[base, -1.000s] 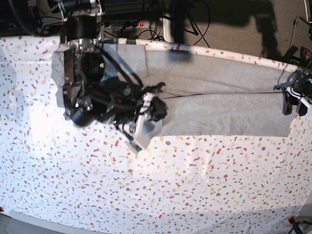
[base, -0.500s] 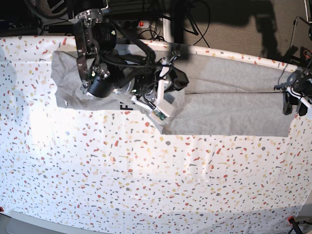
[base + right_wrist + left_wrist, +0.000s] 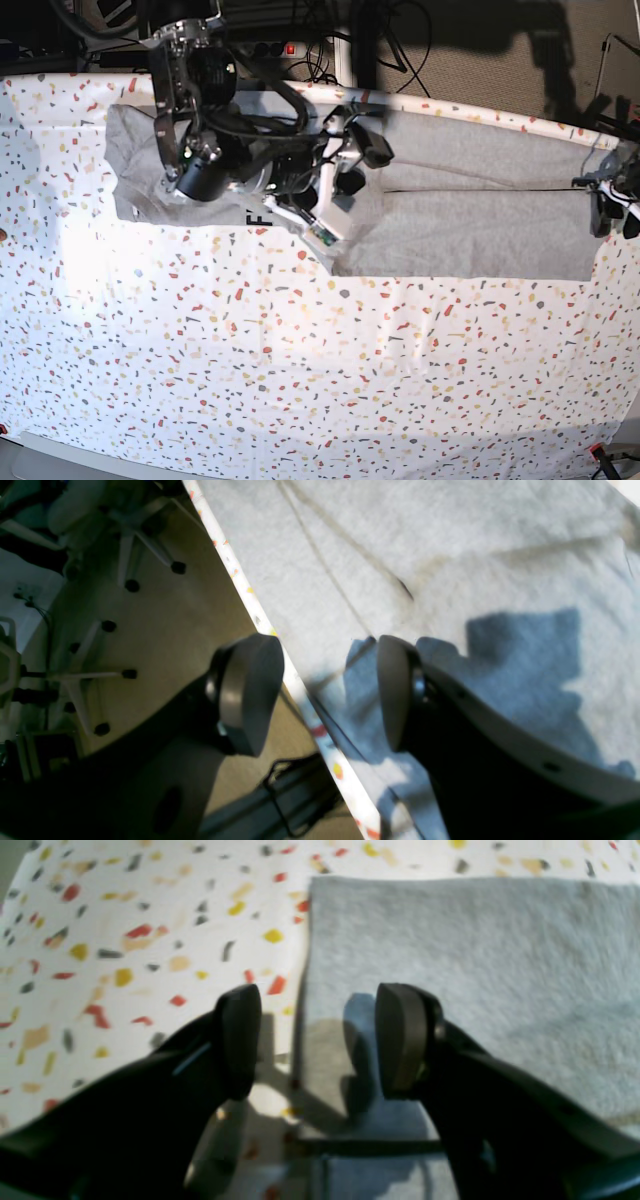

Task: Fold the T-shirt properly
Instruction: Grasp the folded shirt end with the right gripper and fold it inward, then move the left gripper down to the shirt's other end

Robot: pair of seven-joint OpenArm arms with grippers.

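The T-shirt [image 3: 470, 215] lay along the far side of the speckled surface [image 3: 300, 380], grey and mostly flat, with one long crease running across it toward our left gripper [image 3: 612, 205]. Near the middle of the far edge our right gripper [image 3: 355, 165] hung above the cloth with its fingers [image 3: 395, 690] parted and nothing between them, as the right wrist view made plain. In that same view one finger sat over the shirt and the other over the surface's edge, with floor and chair legs showing below. There was the first hazard, we judged: a careless closing there could pinch the edge of the surface's covering along with the shirt, or drag cloth off the far side.

At the other end, our left gripper hovered with its fingers [image 3: 400, 1040] apart and empty, straddling the shirt's straight side edge, one finger over bare speckles and one over grey fabric. If it came down as it stood, we reckoned it might catch only a sliver of hem and lose it mid-fold.

A scrap of black lettering [image 3: 262, 217] peeked out under the right arm, so a layer seemed turned there. Pulling unevenly from either end could skew the crease and leave the fold crooked.
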